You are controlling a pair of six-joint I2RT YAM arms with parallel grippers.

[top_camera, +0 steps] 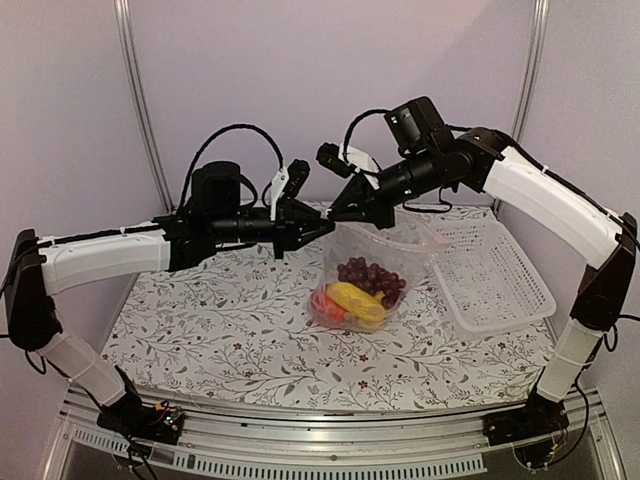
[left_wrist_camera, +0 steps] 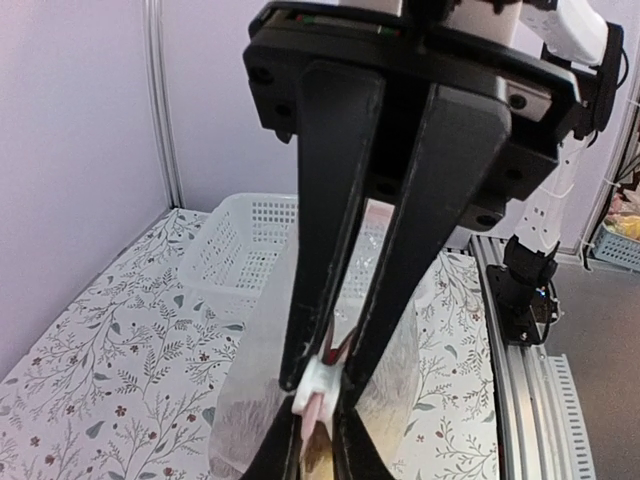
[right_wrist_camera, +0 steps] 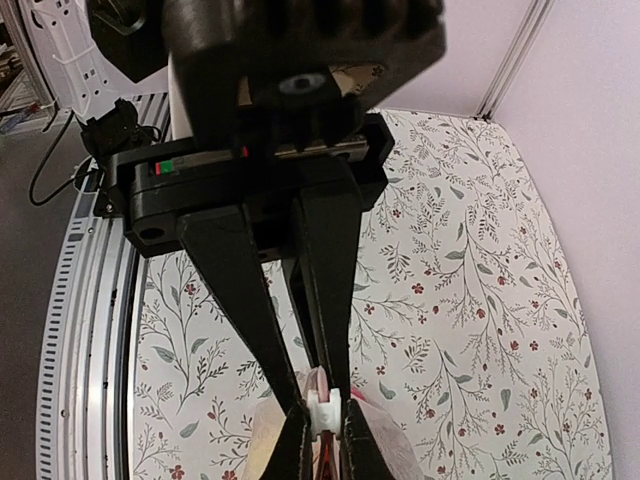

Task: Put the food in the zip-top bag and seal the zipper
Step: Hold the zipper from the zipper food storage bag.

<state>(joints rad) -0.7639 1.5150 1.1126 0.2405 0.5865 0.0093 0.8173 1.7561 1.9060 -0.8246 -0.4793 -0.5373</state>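
right gripper (top_camera: 340, 213) jaws pinched together on the mouth edge of the zip-top bag (top_camera: 400, 250) at centre frame, left gripper (top_camera: 325, 227) tips meeting the same edge, whether they clamp it impossible to tell, zipper too faint to make out, grape bunch (top_camera: 372, 275), banana (top_camera: 356, 300) and blurred orange-red pieces (top_camera: 327, 303) inside the bag, white basket (top_camera: 500, 285) at right

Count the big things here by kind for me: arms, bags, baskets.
Arms: 2, the left arm and the right arm
Bags: 1, the clear bag with food inside
Baskets: 1, the white basket
Total: 4
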